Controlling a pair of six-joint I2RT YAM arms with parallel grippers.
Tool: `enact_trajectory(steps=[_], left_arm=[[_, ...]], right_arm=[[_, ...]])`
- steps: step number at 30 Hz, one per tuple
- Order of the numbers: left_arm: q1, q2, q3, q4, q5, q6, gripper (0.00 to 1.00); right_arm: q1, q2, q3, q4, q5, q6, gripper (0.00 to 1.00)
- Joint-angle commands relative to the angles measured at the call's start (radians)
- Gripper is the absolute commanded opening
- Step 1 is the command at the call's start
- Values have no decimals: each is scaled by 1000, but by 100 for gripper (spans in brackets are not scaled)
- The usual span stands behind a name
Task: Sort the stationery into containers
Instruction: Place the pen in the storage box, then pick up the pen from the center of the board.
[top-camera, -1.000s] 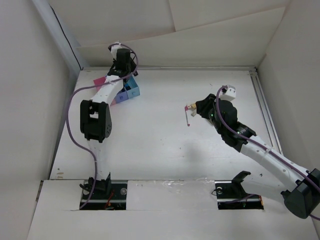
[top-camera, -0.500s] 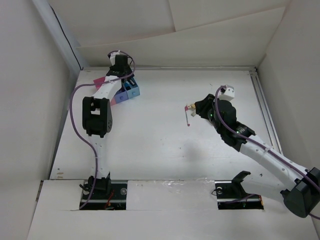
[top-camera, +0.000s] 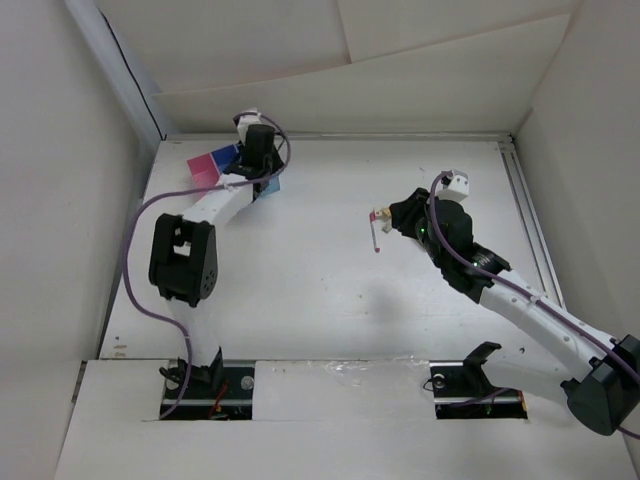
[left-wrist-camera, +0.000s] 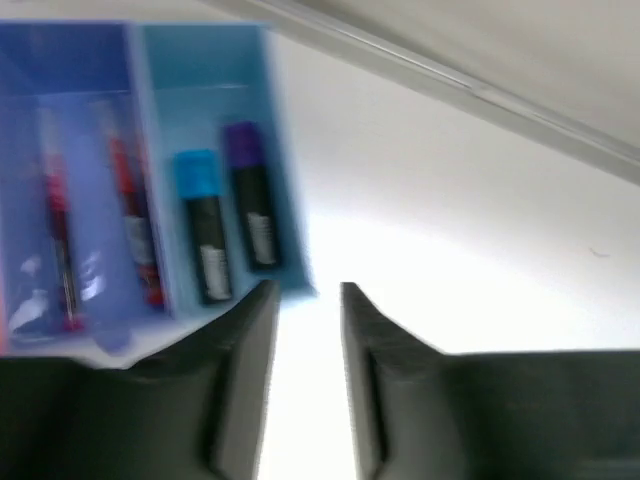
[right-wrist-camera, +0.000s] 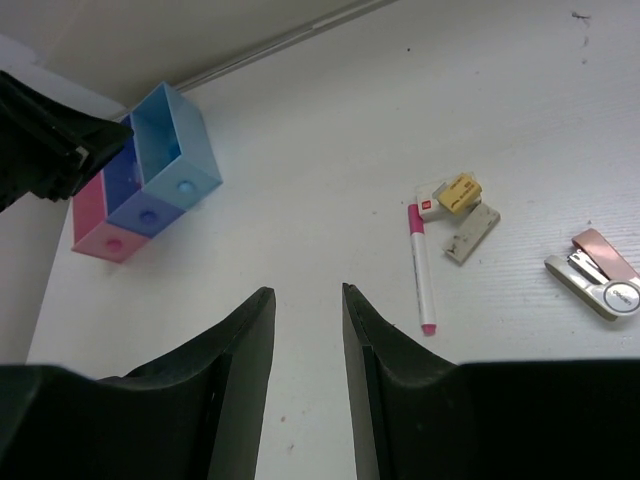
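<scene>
Nothing legible anywhere. The blue-capped marker (left-wrist-camera: 205, 240) and the purple-ended marker (left-wrist-camera: 252, 205), side by side in the light blue bin (left-wrist-camera: 200, 55), each bear a white label on the dark barrel, its print blurred beyond reading. The red pens (left-wrist-camera: 130, 225) in the purple-blue bin (left-wrist-camera: 70, 50) show pale patches, equally blurred. On the table (right-wrist-camera: 300, 250), a white block (right-wrist-camera: 428, 203) carries a red mark too small to make out
</scene>
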Motion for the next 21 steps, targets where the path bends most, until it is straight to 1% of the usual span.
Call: enact_trajectory(steps=[1,2,3,4,5,6,8,9,10,12,13,14,18,21], left_arm=[[-134,-169,-153,184,-56,11,25],[-207,-191,-183,184,-70,-8,20],[-246,-191,-214,210,-84,-9,16],[-283,-202,-276,226,-95,-22,11],[-320,-202,-304,241,-105,-22,2],[-390,-202,-321,241,-118,-42,2],[-456,-202,-361,241,-132,-55,2],[-517,-191,-361,241,-147,-67,7],[-545,-179,-375,241,-147,-90,12],[-596,-147,-375,227,-159,-104,21],[-636,-133,-361,227,-159,-104,29],[-653,-116,-351,215,-150,-116,33],[-726,-30,-244,157,-210,-116,39],[-751,30,-200,129,-243,-116,39]], right_arm=[[3,-2,4,36,24,-6,39],[3,-2,4,36,24,-6,39],[3,-13,4,36,36,-6,39],[3,-23,4,36,36,-6,39],[3,-23,4,36,37,-6,34],[3,-34,-5,36,49,-6,22],[3,-45,-5,36,59,-6,9],[3,-45,-5,36,70,-6,3],[3,-45,-5,36,70,-6,1],[3,-45,-5,36,81,-6,2],[3,-45,-5,36,81,-6,5],[3,-54,-5,36,81,-6,12],[3,-63,-15,36,90,-6,14],[3,-72,-15,36,90,-6,21]])
